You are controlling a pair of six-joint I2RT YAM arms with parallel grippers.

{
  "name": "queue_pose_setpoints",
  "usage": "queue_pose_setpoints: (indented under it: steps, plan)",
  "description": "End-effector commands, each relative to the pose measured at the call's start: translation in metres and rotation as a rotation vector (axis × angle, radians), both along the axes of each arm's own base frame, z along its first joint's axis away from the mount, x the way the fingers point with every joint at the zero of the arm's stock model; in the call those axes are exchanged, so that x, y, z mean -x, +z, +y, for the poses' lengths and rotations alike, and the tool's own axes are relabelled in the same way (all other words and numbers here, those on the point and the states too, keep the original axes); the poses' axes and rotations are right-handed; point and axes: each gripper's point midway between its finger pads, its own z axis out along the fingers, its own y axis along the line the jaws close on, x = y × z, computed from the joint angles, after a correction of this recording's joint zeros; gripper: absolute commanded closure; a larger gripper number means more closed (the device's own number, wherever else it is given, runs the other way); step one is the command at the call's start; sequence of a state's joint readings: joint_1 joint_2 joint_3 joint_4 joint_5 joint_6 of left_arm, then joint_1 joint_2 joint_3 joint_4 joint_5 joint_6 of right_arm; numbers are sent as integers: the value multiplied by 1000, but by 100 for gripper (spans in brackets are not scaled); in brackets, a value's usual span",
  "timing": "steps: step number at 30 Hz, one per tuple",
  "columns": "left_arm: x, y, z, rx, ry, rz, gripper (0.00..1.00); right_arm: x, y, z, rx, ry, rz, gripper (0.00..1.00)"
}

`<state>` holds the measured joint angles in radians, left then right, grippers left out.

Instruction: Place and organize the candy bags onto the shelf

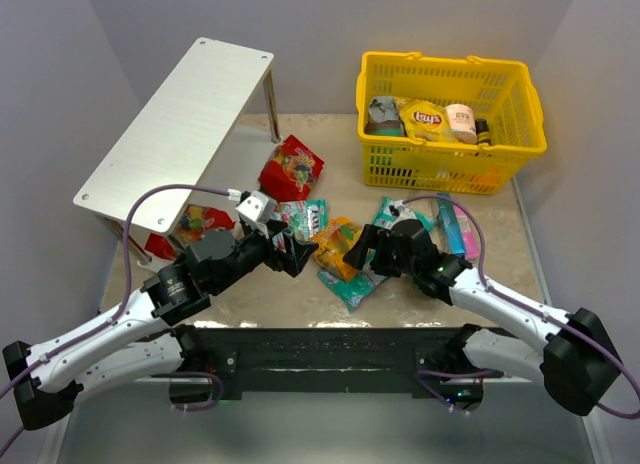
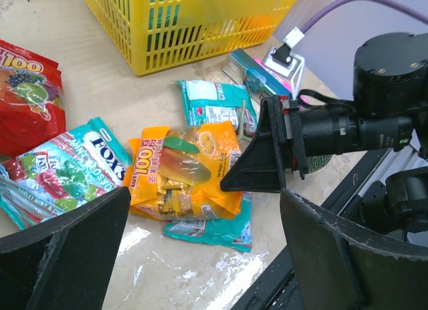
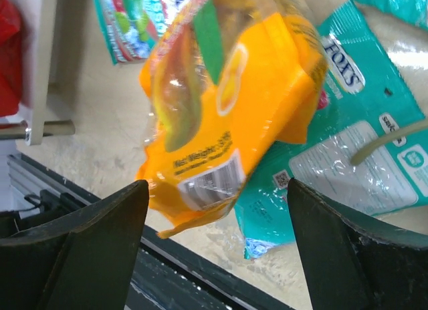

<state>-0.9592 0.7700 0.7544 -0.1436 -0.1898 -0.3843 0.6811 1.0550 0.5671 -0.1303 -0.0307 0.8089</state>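
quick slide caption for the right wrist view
Open right gripper over an orange candy bag lying across a teal candy bag

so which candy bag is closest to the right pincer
The orange bag, lying on a teal bag just before the right pincer; the red bag sits farther off.

"FOX'S" on teal bag [image 2: 67,166]

We find a red candy bag between the shelf [image 1: 180,134] and the yellow basket [image 1: 440,170], while scattered candy bags [image 1: 336,246] crowd the near middle.
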Motion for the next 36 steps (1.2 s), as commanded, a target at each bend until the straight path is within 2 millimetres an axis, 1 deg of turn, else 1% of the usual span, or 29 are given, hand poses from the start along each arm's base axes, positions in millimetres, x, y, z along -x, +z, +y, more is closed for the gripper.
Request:
queue_pose_setpoints:
  steps: [1, 4, 7, 8, 11, 12, 14, 15, 17, 18, 20, 21, 22, 23, 24, 25, 26, 27, 28, 29, 30, 31, 32, 33, 34, 36]
  plan:
    - [1, 14, -2, 65, 0, -21, 1, -11, -16, 4, -80, -139, 71, 11]
    - [1, 15, 0, 72, 7, -22, 1, -15, -25, 6, -104, -192, 103, 11]
    - [2, 16, 2, 76, 13, -23, 1, -19, -26, 9, -140, -224, 107, 14]
    - [1, 14, 3, 73, 18, -22, 1, -19, -26, 10, -152, -234, 115, 16]
    - [1, 15, 5, 74, 24, -22, 1, -22, -25, 13, -175, -241, 116, 25]
    - [1, 15, 5, 74, 26, -22, 1, -22, -24, 14, -182, -239, 112, 36]
    - [1, 15, 6, 75, 29, -21, 1, -22, -23, 15, -189, -238, 113, 48]
    - [2, 17, 7, 78, 29, -22, 1, -22, -21, 17, -199, -231, 108, 62]
    - [3, 18, 9, 74, 29, -19, 1, -23, -16, 18, -209, -228, 102, 76]
    - [4, 24, 10, 82, 29, -25, 1, -22, -15, 19, -211, -217, 101, 89]
    - [6, 27, 13, 77, 26, -25, 1, -25, -3, 23, -223, -203, 81, 100]
    - [9, 36, 15, 92, 19, -37, 1, -25, 4, 24, -229, -192, 68, 100]
    - [10, 40, 16, 93, 17, -47, 1, -29, 20, 29, -250, -174, 43, 100]
    - [12, 43, 18, 90, 10, -51, 1, -30, 28, 31, -251, -158, 20, 100]
    - [16, 52, 19, 105, -8, -67, 1, -32, 42, 32, -261, -146, -10, 100]
    - [18, 57, 20, 102, -22, -87, 1, -38, 66, 36, -286, -132, -59, 100]
    - [21, 61, 20, 101, -38, -99, 1, -38, 81, 39, -291, -98, -89, 100]
    - [28, 73, 20, 116, -77, -124, 1, -38, 92, 40, -288, -84, -110, 100]
    - [32, 79, 20, 113, -97, -152, 1, -43, 122, 45, -317, -63, -169, 100]
    - [35, 86, 21, 121, -114, -173, 1, -43, 137, 48, -322, -26, -204, 100]
    - [41, 98, 22, 135, -139, -202, 1, -43, 151, 51, -332, -6, -232, 100]
    - [42, 104, 24, 130, -147, -231, 1, -47, 175, 57, -359, 18, -273, 100]
    - [45, 109, 26, 135, -153, -249, 1, -46, 186, 62, -365, 56, -299, 100]
    - [47, 120, 32, 152, -148, -275, 1, -46, 196, 66, -374, 79, -315, 100]
    - [49, 126, 35, 152, -147, -301, 1, -50, 212, 74, -391, 99, -341, 100]
    - [51, 140, 45, 175, -123, -337, 1, -50, 227, 85, -407, 158, -380, 100]
